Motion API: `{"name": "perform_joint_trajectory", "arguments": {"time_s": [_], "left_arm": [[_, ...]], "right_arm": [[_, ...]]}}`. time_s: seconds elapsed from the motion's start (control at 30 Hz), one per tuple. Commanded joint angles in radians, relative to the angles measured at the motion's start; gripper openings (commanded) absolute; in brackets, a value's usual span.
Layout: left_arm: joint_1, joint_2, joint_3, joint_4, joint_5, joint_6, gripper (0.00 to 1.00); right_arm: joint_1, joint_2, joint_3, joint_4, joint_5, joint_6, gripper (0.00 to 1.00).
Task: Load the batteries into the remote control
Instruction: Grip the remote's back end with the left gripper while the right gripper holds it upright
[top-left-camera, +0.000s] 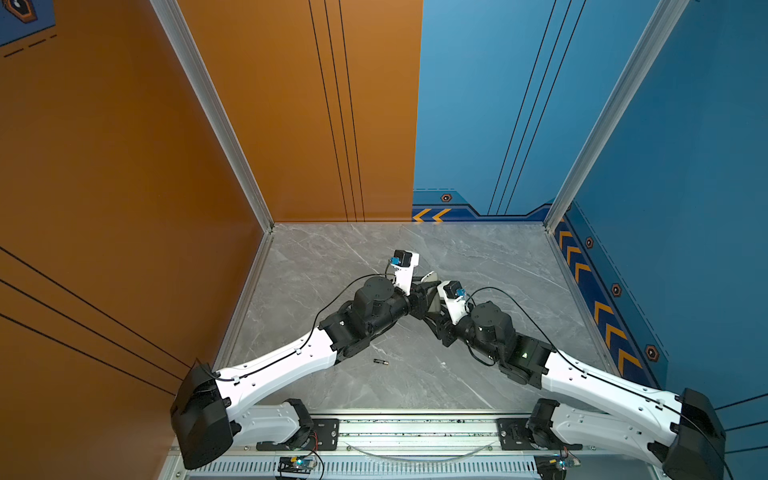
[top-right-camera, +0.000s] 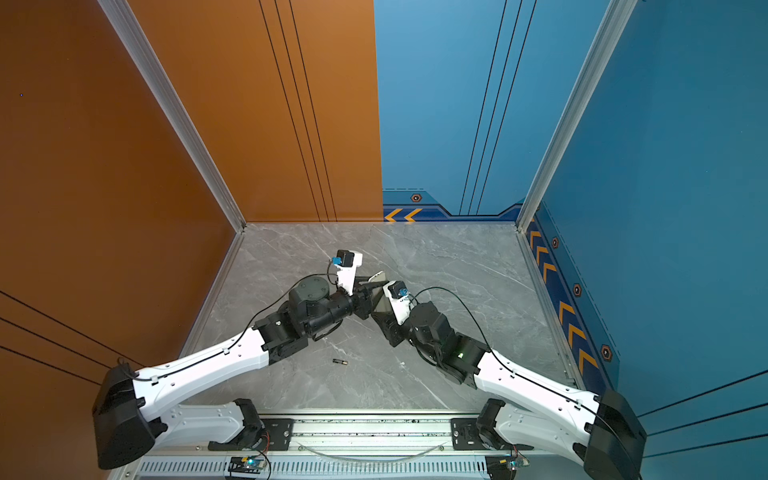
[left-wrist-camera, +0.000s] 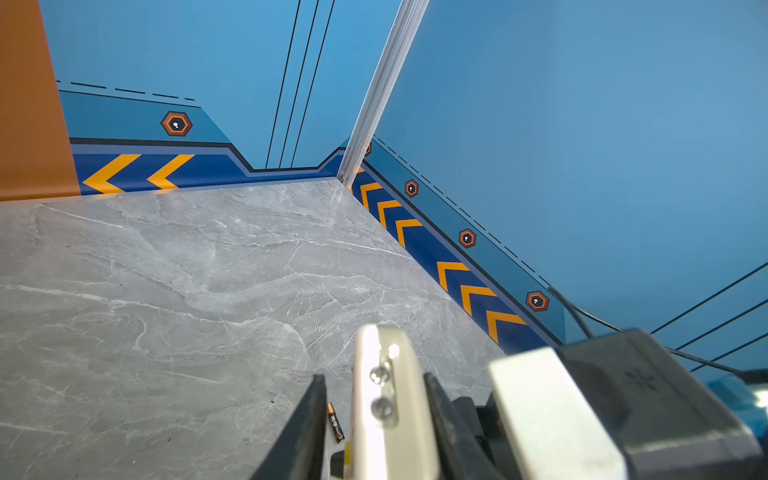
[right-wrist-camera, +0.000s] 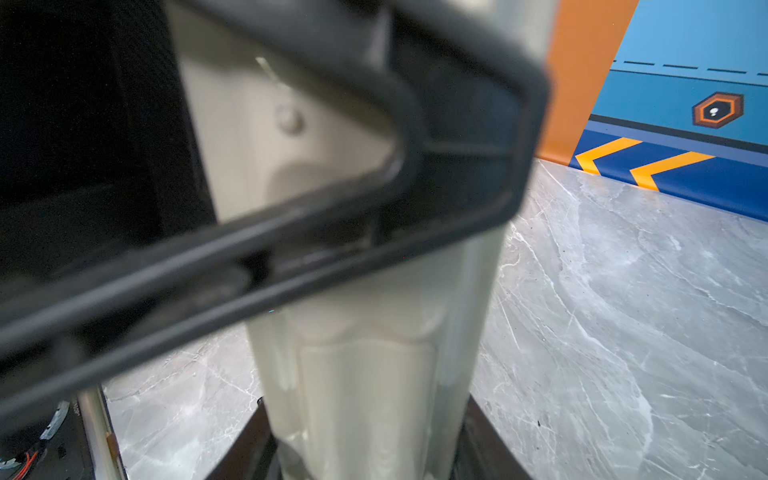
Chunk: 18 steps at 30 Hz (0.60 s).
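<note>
Desk (top-left-camera: 490, 266) room lay open around the middle, bounded by walls (top-left-camera: 332, 124) left, far and right. The right fingers (right-wrist-camera: 490, 451) pinched the remote control (right-wrist-camera: 365, 374) above mid-desk. The left fingers (left-wrist-camera: 309, 428) stood spread astride it farther along, a gap showing on one side, and one battery (top-left-camera: 380, 362) lay on the near desk, apart from both.

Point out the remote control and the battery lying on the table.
remote control (left-wrist-camera: 390, 407), left wrist view, on its white end beside the two small bulbs.
battery (top-left-camera: 380, 362), in a top view, on the middle of its black body.
</note>
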Motion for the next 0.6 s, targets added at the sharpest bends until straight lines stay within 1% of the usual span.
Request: {"name": "perform_joint_trajectory", "arguments": {"time_s": [0.0, 0.1, 0.33, 0.5, 0.57], "left_arm": [[-0.002, 0.013, 0.005, 0.008, -0.019, -0.002, 0.30], [-0.002, 0.015, 0.005, 0.008, -0.013, -0.003, 0.22], [0.000, 0.009, -0.001, 0.007, -0.005, 0.004, 0.11], [0.002, 0.005, -0.003, 0.007, 0.000, 0.012, 0.01], [0.006, 0.005, -0.004, 0.008, 0.003, 0.013, 0.00]], "right_arm": [[0.011, -0.006, 0.016, 0.066, -0.007, 0.001, 0.00], [0.011, -0.006, 0.014, 0.068, -0.009, -0.001, 0.00], [0.014, -0.010, 0.008, 0.071, -0.007, -0.003, 0.00], [0.016, -0.006, 0.008, 0.071, -0.008, -0.003, 0.00], [0.016, -0.006, 0.006, 0.074, -0.007, -0.003, 0.00]]}}
